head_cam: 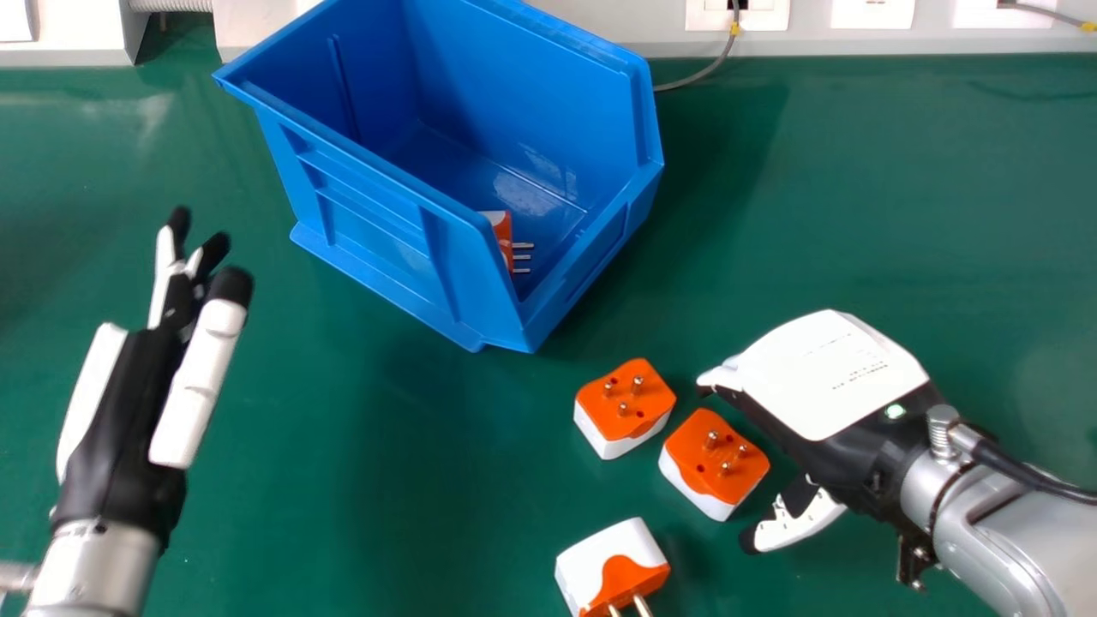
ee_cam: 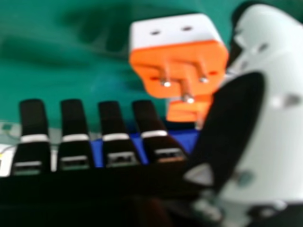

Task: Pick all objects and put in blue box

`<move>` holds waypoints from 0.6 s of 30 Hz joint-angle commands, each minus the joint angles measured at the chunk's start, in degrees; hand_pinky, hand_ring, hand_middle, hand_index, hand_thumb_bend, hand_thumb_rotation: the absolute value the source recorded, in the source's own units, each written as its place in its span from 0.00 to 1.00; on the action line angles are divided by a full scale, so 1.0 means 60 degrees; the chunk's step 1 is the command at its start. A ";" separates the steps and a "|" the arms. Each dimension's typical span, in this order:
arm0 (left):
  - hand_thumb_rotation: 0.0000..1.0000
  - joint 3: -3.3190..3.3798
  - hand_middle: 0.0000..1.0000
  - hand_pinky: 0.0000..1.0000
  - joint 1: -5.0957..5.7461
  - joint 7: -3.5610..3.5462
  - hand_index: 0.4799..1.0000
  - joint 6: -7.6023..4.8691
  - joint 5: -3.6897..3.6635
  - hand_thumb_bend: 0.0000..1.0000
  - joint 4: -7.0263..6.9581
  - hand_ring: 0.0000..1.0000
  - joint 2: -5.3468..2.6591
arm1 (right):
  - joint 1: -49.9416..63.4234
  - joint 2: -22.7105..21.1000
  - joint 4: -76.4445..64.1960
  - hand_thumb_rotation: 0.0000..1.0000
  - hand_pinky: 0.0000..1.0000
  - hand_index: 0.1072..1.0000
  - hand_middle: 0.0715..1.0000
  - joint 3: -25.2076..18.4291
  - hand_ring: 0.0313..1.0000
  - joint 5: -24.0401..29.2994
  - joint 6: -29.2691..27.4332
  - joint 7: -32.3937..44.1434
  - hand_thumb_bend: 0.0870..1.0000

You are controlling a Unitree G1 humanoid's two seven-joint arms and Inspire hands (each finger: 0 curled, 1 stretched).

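Note:
My right hand [head_cam: 823, 386] is at the right of the head view, open, its thumb apart from the fingers. Close by its thumb and fingertips lies an orange-and-white plug adapter [head_cam: 716, 458], pins up. In the right hand view this adapter [ee_cam: 177, 56] is beside the thumb, with the hand's fingers [ee_cam: 113, 132] straight. Another adapter [head_cam: 624, 403] rests just behind it, and a third [head_cam: 613, 566] lies on its side nearer the front edge. The blue box [head_cam: 377, 248] stands behind them with one adapter [head_cam: 502, 236] inside. My left hand [head_cam: 137, 377] is at the left, open and holding nothing.
All this stands on a green table [head_cam: 386, 454]. Behind the box runs a pale wall strip [head_cam: 600, 19] with sockets, and a grey cable [head_cam: 707, 70] hangs down to the table. A ribbed hose [head_cam: 171, 5] shows at the back left.

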 commanded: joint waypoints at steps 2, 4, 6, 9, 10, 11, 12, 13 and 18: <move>1.00 0.0130 0.99 0.91 0.0321 0.0204 0.99 -0.0079 -0.0022 0.58 -0.0673 0.97 -0.0174 | -0.0571 0.0039 0.0289 0.45 0.74 0.81 0.84 0.0081 0.81 -0.0028 -0.0030 -0.0166 0.49; 1.00 0.0160 0.98 0.91 0.0484 0.0280 0.99 -0.0092 0.0032 0.59 -0.0764 0.97 -0.0210 | -0.0703 0.0064 0.0526 0.45 0.74 0.81 0.84 0.0198 0.81 -0.0059 -0.0022 -0.0244 0.49; 1.00 0.0235 0.98 0.90 0.0636 0.0310 0.98 -0.0183 0.0047 0.59 -0.0778 0.97 -0.0228 | -0.0837 0.0127 0.0782 0.46 0.74 0.81 0.84 0.0334 0.81 -0.0123 0.0020 -0.0340 0.49; 1.00 0.0332 0.98 0.90 0.0747 0.0289 0.98 -0.0359 -0.0015 0.62 -0.0746 0.97 -0.0237 | -0.1057 0.0323 0.1212 0.45 0.74 0.81 0.84 0.0546 0.81 -0.0206 0.0171 -0.0440 0.48; 1.00 0.0358 0.98 0.90 0.0755 0.0284 0.98 -0.0390 -0.0024 0.63 -0.0735 0.97 -0.0243 | -0.1131 0.0381 0.1356 0.45 0.74 0.82 0.84 0.0605 0.82 -0.0221 0.0217 -0.0469 0.47; 1.00 0.0385 0.98 0.90 0.0771 0.0270 0.97 -0.0424 -0.0040 0.63 -0.0720 0.97 -0.0247 | -0.1185 0.0428 0.1475 0.45 0.74 0.82 0.84 0.0654 0.82 -0.0238 0.0256 -0.0508 0.47; 1.00 0.0404 0.98 0.90 0.0780 0.0261 0.97 -0.0431 -0.0056 0.64 -0.0747 0.97 -0.0251 | -0.1257 0.0465 0.1589 0.45 0.74 0.82 0.84 0.0679 0.82 -0.0232 0.0293 -0.0532 0.46; 1.00 0.0424 0.98 0.90 0.0799 0.0246 0.97 -0.0451 -0.0074 0.65 -0.0760 0.97 -0.0253 | -0.1292 0.0491 0.1649 0.44 0.74 0.82 0.85 0.0702 0.82 -0.0234 0.0325 -0.0550 0.45; 1.00 0.0505 0.99 0.90 0.0656 0.0146 0.98 -0.0490 -0.0100 0.68 -0.0572 0.98 -0.0151 | -0.1521 0.0724 0.2066 0.42 0.75 0.83 0.85 0.0788 0.82 -0.0265 0.0680 -0.0687 0.43</move>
